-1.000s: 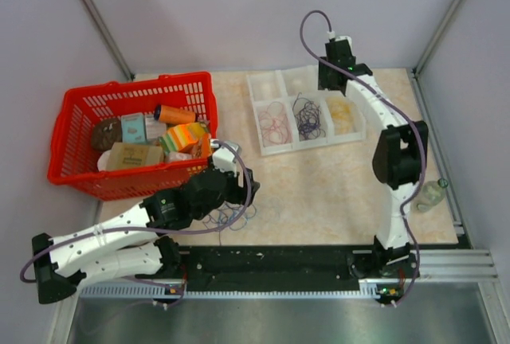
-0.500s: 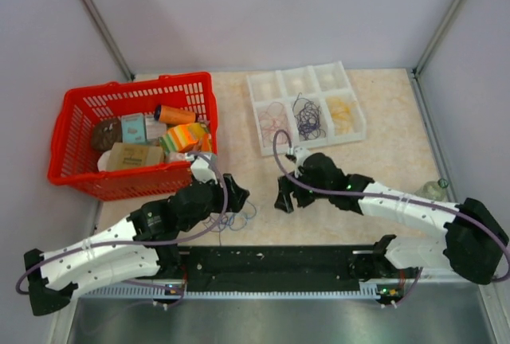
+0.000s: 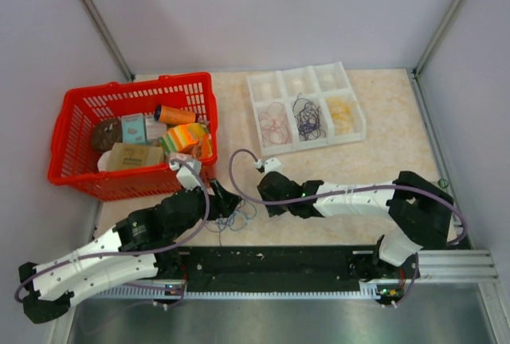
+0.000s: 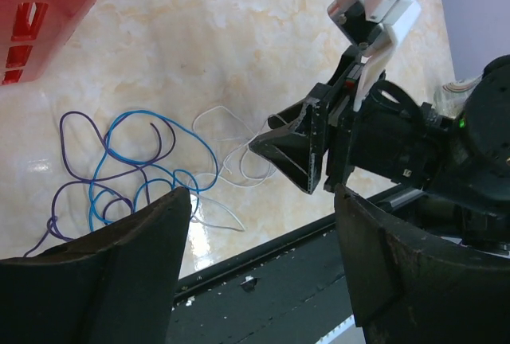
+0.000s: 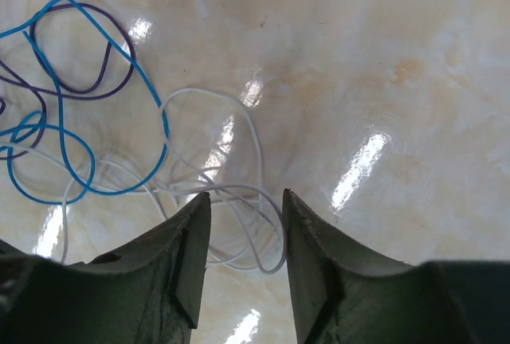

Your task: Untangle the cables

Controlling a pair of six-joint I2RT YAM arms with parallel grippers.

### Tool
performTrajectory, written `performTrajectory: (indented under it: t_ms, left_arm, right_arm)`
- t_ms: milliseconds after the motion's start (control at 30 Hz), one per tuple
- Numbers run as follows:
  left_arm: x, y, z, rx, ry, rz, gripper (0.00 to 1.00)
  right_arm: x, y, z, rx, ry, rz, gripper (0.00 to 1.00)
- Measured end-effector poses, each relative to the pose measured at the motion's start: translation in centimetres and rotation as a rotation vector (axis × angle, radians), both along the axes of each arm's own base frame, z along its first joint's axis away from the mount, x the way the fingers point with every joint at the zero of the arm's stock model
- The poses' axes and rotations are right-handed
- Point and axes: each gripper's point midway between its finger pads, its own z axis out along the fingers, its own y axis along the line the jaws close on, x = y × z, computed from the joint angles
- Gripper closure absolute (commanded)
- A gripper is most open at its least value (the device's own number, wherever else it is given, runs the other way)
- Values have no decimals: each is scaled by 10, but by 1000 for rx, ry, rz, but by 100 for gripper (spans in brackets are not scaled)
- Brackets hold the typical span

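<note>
The cables [image 3: 237, 216] lie as a loose tangle near the table's front edge: blue [image 4: 135, 170] and purple [image 4: 72, 145] loops to the left, white loops [image 4: 239, 153] to the right. My left gripper [image 4: 259, 197] hangs open over the blue and purple loops of the tangle, with nothing between its fingers. My right gripper [image 5: 245, 197] is low at the white loops [image 5: 253, 141]. Its jaws stand a narrow gap apart and white strands run between the tips, unclamped. In the top view the right gripper [image 3: 261, 205] faces the left gripper [image 3: 229, 203] across the tangle.
A red basket [image 3: 80, 170] of boxes stands at the left, close behind the left arm. A white compartment tray [image 3: 307, 146] holding sorted wires sits at the back. A small bottle [image 3: 431, 194] lies at the right edge. The black rail [image 3: 271, 260] borders the front.
The right arm swung from the tray at the back down to the tangle's white loops, and its jaws narrowed. The left arm drew slightly back towards the near left, still open.
</note>
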Motion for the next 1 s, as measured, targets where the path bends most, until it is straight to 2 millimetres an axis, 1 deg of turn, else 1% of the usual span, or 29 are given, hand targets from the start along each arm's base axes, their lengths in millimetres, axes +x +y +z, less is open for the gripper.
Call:
performTrajectory:
  t_ms: [100,200,267,300,333,400,433,533,633,733,800,900,967,1000]
  left_arm:
    - [0,0,1,-4,1,1,23]
    - [0,1,0,-3,1,1,23]
    - [-1,1,0,1,2,1,23]
    - [0,1,-1,4,2,0,23]
    - [0,1,-2,8,3,-1,23]
    - [0,0,-4,19,6,-2,23]
    - [0,0,-5,27,7,-4,23]
    - [1,-1,-9,47,9,-10,23]
    - [1,-3,-11,60,10,-17,23]
    - [1,-5,-13,69,13,-27,23]
    - [1,-6,-12,66,12,-34,23]
    - [1,-9,-10,59,3,-40,22]
    - [3,-10,-8,57,-4,-43,22]
    - [3,-11,-9,59,-4,-46,22]
  right_arm:
    - [2,-1,-5,-48,-31,-37,62]
    - [2,-13,-17,-111,-36,-69,61]
    - [3,-17,-19,-132,-40,-78,63]
    - [3,-18,-19,-137,-41,-81,66]
    - [3,-19,-19,-138,-43,-85,74]
    - [4,-20,-19,-140,-47,-88,94]
    - [4,-20,-20,-139,-48,-93,100]
    - [3,-24,-20,-137,-50,-96,100]
    - [6,-34,-9,-124,-75,-128,100]
    - [15,-49,24,-73,-135,-184,100]
    - [25,-59,60,-3,-201,-222,100]
    - [44,-77,127,131,-310,-287,100]
    - [62,-95,172,210,-383,-344,100]
    - [69,-103,189,232,-412,-368,100]
